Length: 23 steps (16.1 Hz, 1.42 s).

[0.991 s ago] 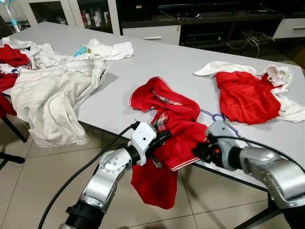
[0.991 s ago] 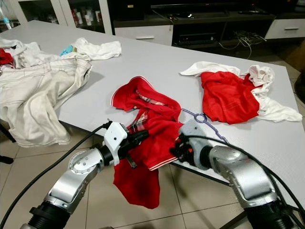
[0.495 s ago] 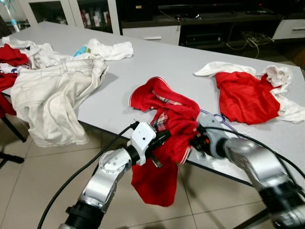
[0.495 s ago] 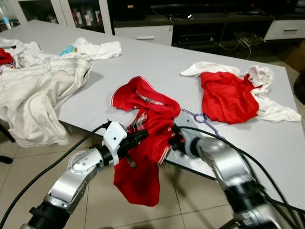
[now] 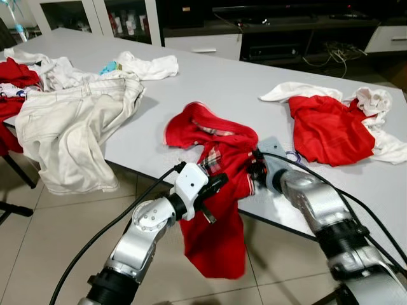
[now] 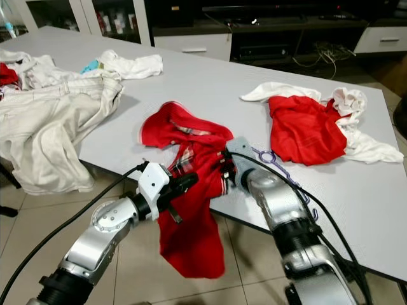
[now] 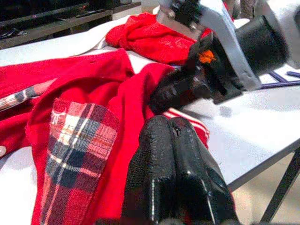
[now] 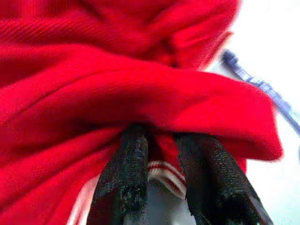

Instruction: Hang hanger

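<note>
Garment-gathering step: left hand [image 5: 213,184] pinches the red shirt [image 5: 219,165]; right hand [image 5: 254,170], fingers parted inside its hem. Next, fetch the purple hanger [image 5: 294,156] behind it.

Two silver metal arms w/ black ribbed joints; left gripper [image 5: 216,184] has a white boxy wrist housing, right gripper [image 5: 253,166] a grey bracket w/ orange dot. Black cables along both.
</note>
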Motion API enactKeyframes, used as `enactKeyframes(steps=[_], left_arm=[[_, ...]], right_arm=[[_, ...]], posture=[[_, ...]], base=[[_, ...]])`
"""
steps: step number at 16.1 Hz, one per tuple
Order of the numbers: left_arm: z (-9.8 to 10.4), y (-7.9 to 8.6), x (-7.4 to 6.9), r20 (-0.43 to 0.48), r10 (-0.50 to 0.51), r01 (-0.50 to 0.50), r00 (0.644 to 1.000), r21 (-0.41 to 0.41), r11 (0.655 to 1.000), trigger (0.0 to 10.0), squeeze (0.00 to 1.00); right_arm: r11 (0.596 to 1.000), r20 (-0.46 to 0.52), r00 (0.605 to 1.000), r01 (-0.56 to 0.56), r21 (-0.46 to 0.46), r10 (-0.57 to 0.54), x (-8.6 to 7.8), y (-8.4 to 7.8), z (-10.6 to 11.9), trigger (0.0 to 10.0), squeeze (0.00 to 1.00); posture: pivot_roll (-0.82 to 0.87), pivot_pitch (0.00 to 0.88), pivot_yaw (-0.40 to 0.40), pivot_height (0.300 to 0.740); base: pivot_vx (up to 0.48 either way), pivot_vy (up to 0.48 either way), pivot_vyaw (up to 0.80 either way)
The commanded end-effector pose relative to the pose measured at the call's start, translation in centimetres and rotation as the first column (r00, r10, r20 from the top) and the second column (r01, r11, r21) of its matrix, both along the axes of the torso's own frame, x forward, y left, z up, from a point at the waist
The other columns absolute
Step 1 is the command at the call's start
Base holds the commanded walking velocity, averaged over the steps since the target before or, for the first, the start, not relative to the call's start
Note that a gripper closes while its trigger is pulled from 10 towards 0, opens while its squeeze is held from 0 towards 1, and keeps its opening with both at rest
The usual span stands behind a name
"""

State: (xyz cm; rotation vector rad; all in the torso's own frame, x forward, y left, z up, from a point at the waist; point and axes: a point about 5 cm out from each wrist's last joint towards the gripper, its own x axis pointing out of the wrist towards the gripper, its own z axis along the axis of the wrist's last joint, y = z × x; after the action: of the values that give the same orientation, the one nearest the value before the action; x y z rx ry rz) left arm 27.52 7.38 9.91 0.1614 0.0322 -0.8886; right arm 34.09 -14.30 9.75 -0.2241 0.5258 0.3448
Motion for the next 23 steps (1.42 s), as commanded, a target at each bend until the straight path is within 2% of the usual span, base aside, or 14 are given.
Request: enactKeyframes(steps=[1, 4, 7, 9, 12, 14, 15, 16, 17, 19, 21, 23], left_arm=[[0.0, 0.1, 0.0, 0.007, 0.005, -0.005, 1.0, 0.013, 1.0, 10.0, 0.0], [0.0, 0.1, 0.0, 0.008, -0.001, 0.001, 1.0, 0.014, 1.0, 10.0, 0.0], [0.0, 0.1, 0.0, 0.007, 0.001, -0.001, 1.0, 0.015, 1.0, 10.0, 0.0], [-0.1, 0.2, -0.1, 0.004, -0.001, 0.001, 1.0, 0.015, 1.0, 10.0, 0.0], [-0.1, 0.0, 0.0, 0.003, -0.006, 0.006, 1.0, 0.014, 1.0, 10.0, 0.0], [-0.1, -0.1, 0.0, 0.003, -0.009, 0.009, 1.0, 0.013, 1.0, 10.0, 0.0], [-0.2, 0.0, 0.0, 0.0, -0.009, 0.009, 1.0, 0.016, 1.0, 10.0, 0.0], [-0.2, 0.0, 0.0, 0.0, -0.009, 0.009, 1.0, 0.016, 1.0, 10.0, 0.0], [-0.3, 0.2, 0.0, -0.001, -0.002, 0.002, 1.0, 0.019, 1.0, 10.0, 0.0], [0.1, 0.4, 0.0, 0.011, 0.018, -0.018, 1.0, -0.007, 1.0, 10.0, 0.0], [1.3, 0.7, -0.2, -0.02, 0.017, -0.02, 1.0, -0.149, 0.989, 10.0, 0.0], [1.3, 1.0, -0.1, -0.021, 0.028, -0.031, 0.999, -0.149, 0.988, 10.0, 0.0]], right_arm=[[0.998, 0.081, 0.995, 0.059, 0.021, -0.061, 1.2, -0.3, 1.2, 10.0, 0.0], [0.994, 0.107, 0.988, 0.109, 0.03, -0.112, 2.0, -0.7, 1.4, 10.0, 0.0], [0.997, 0.085, 0.994, 0.076, -0.009, -0.075, 1.6, -1.9, 1.4, 10.0, 0.0], [0.999, 0.089, 0.995, 0.042, 0.024, -0.044, 1.1, -2.9, 2.1, 10.0, 0.0], [0.996, 0.126, 0.99, 0.06, 0.068, -0.069, 0.6, -4.3, 3.4, 10.0, 0.0], [0.991, 0.107, 0.994, 0.016, 0.135, -0.031, -0.1, -3.7, 3.8, 10.0, 0.0], [0.97, 0.081, 0.997, -0.025, 0.241, 0.006, -0.7, -3.0, 4.1, 10.0, 0.0], [0.97, 0.081, 0.997, -0.025, 0.241, 0.006, -0.7, -3.0, 4.1, 10.0, 0.0], [0.951, 0.039, 0.996, -0.088, 0.298, 0.08, -1.7, -2.4, 4.0, 10.0, 0.0], [0.943, -0.042, 0.984, -0.151, 0.297, 0.171, -3.4, -2.1, 2.6, 10.0, 0.0], [0.949, -0.116, 0.979, -0.126, 0.29, 0.166, -4.1, -2.3, 0.6, 10.0, 0.0], [0.933, -0.142, 0.972, -0.132, 0.335, 0.189, -4.5, -1.6, 0.3, 10.0, 0.0]], posture=[[-0.11, 0.0, 0.011, 0.74], [-0.12, 0.0, 0.015, 0.74], [-0.12, 0.0, 0.015, 0.74], [-0.12, 0.0, 0.016, 0.74], [-0.13, 0.0, 0.017, 0.74], [-0.14, 0.0, 0.022, 0.74], [-0.15, 0.0, 0.024, 0.74], [-0.15, 0.0, 0.024, 0.74], [-0.15, 0.0, 0.024, 0.74], [-0.13, 0.0, 0.016, 0.74], [-0.11, 0.0, 0.012, 0.74], [-0.11, 0.0, 0.011, 0.74]], base=[[0.0, 0.0, 0.0], [0.0, 0.0, 0.0], [0.0, 0.0, 0.0], [0.0, 0.0, 0.0], [0.0, 0.0, 0.0], [0.0, 0.0, 0.0], [0.0, 0.0, 0.0], [0.0, 0.0, 0.0], [0.0, 0.0, 0.0], [0.0, 0.0, 0.0], [0.0, 0.0, 0.0], [0.0, 0.0, 0.0]])
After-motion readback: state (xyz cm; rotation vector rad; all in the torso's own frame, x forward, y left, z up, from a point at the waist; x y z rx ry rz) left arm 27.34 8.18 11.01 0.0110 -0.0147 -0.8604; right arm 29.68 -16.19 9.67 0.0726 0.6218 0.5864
